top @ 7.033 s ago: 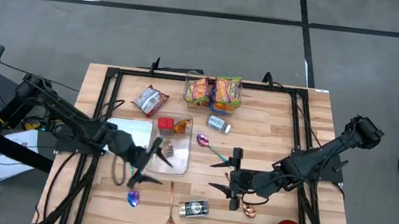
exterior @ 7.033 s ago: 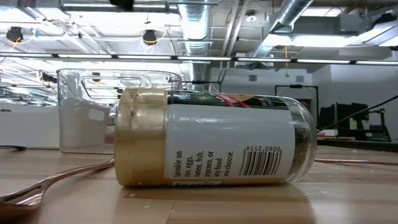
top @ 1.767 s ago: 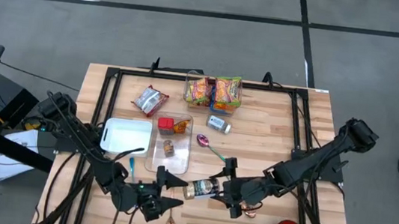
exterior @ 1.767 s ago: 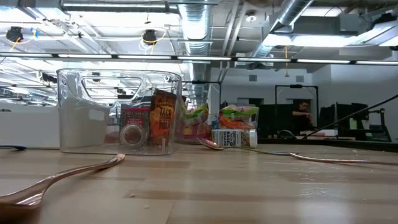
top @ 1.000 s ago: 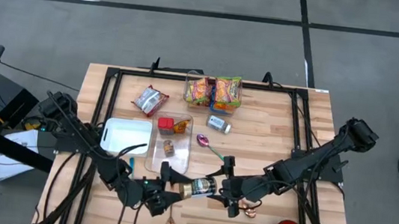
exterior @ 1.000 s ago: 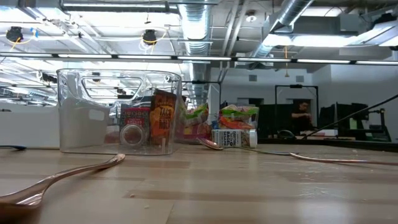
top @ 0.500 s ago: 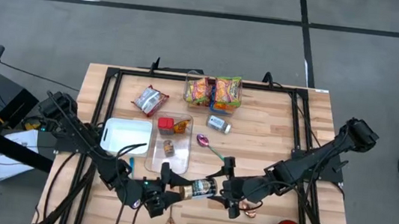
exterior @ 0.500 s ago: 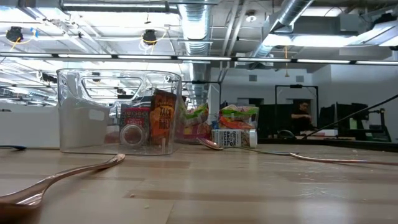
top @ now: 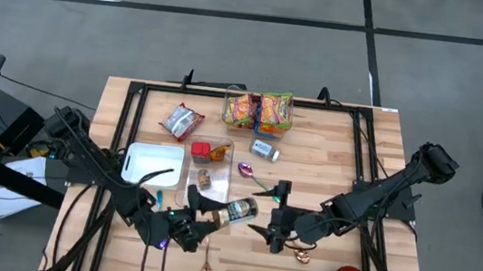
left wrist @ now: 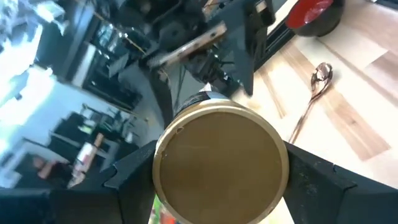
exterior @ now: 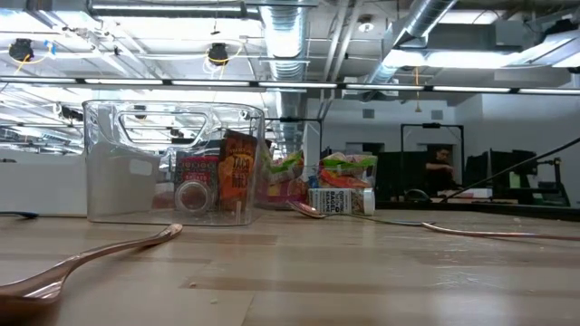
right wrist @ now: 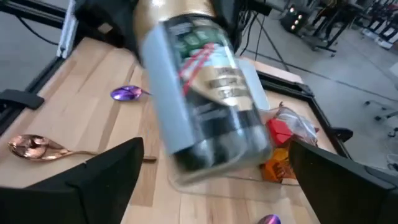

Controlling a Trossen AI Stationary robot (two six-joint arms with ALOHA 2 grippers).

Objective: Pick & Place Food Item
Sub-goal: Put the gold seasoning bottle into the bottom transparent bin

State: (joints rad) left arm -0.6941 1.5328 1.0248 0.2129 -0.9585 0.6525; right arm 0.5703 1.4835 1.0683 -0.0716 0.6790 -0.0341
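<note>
Above the table, high view: the left gripper (top: 199, 215) pinches the gold-capped end of the spice jar (top: 238, 212), carrying it clear of the wood just beside the clear bin (top: 209, 179); the right gripper (top: 274, 214) stands spread, apart from the jar's far end.
Risk, high view: only one end is held, so the free end could sag or the jar twist out and fall short of the bin.
Low view: neither arm nor jar shows; the clear bin (exterior: 172, 163) stands upright with packets inside, a copper spoon (exterior: 86, 258) in front.
Left wrist view: dark fingers (left wrist: 140, 177) flank the gold cap (left wrist: 220, 163) on both sides.
Risk, left wrist view: a smooth round cap may slide in the fingers.
Right wrist view: spread fingers (right wrist: 93, 174) leave the jar (right wrist: 202, 93) free.
Risk, right wrist view: they sit close enough to clip it.
</note>
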